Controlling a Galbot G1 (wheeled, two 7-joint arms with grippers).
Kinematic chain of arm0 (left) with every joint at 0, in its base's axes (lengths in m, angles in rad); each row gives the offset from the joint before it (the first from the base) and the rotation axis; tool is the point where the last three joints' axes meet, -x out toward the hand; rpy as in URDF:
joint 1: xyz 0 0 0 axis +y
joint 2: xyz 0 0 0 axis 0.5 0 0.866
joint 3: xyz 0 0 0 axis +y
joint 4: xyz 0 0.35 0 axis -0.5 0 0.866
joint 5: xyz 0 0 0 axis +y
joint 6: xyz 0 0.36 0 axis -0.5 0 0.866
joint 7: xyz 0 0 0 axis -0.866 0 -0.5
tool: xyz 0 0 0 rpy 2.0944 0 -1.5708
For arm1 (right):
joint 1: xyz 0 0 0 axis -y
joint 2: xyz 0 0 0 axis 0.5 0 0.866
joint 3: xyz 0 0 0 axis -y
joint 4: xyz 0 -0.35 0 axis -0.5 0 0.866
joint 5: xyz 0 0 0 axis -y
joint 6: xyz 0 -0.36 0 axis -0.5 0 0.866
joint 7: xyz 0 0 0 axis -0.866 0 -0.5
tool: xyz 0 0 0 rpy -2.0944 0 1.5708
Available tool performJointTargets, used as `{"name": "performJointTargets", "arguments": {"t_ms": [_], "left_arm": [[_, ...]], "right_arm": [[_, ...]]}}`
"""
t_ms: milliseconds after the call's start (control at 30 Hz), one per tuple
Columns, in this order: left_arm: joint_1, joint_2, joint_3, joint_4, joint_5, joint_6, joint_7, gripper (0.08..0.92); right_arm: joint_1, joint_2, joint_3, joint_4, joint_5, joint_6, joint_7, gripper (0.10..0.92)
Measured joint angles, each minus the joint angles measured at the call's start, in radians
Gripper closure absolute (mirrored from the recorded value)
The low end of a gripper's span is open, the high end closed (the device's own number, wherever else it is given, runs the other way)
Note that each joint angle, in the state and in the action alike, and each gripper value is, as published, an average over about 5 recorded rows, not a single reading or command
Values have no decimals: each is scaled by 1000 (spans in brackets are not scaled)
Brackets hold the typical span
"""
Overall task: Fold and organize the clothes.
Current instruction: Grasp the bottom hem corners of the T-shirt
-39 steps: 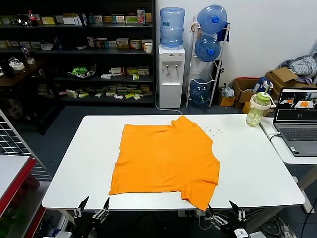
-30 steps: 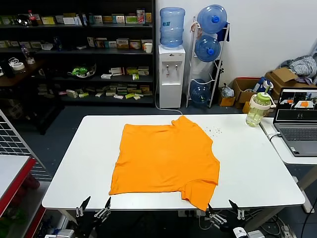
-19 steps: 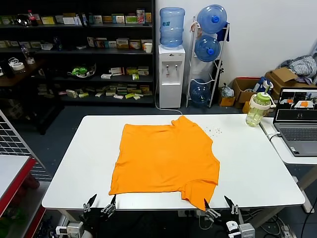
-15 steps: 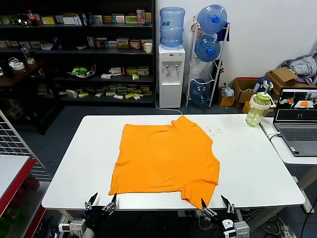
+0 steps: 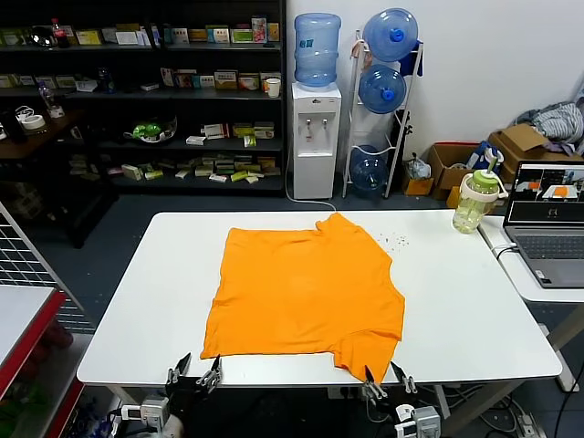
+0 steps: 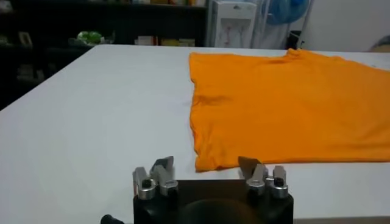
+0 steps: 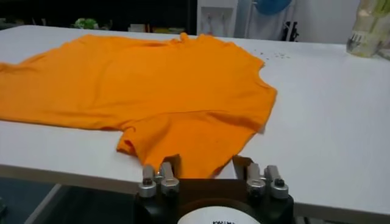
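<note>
Spread flat on the white table (image 5: 137, 301), nearer its front edge than its back: the orange T-shirt (image 5: 306, 292), plain side up, so any print stays hidden underneath. Collar end pointed toward the right-hand side, hem along the left-hand side, one sleeve folded over at the front right corner and reaching almost to the table's lip. Just below that lip, mostly cut off by the bottom of the head view: the left gripper (image 5: 194, 373), level with the shirt's near left corner, and the right gripper (image 5: 384, 379), level with the folded sleeve. Both with fingers parted, a clear gap between the tips, nothing clamped in either; touching neither fabric nor tabletop. Seen from the left wrist, fingertips (image 6: 163, 168) short of the shirt's corner (image 6: 286, 109); from the right wrist, the gripper (image 7: 206, 166) directly facing the sleeve's hanging edge (image 7: 170, 100), with the fingers' lower parts lost behind the black housing. At the far right, a green-lidded bottle (image 5: 477, 202) by the table's corner and a laptop (image 5: 547, 224) on a neighbouring surface, partly out of frame. Small dark specks (image 5: 397, 242) beyond the shirt, too tiny to identify.
</note>
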Motion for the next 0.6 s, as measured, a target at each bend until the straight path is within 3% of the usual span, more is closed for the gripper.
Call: {"name": "performJointTargets", "arguments": {"t_ms": [367,600], "left_arm": [[-9,-3,12,11,5,0,-5,718],[-2,-4,15,-3,4,-1,-13,892]], "right_arm": [[-8,0,0,8,-1,18,6,878],[-31,-18,10,38,16,28,17,902]]}}
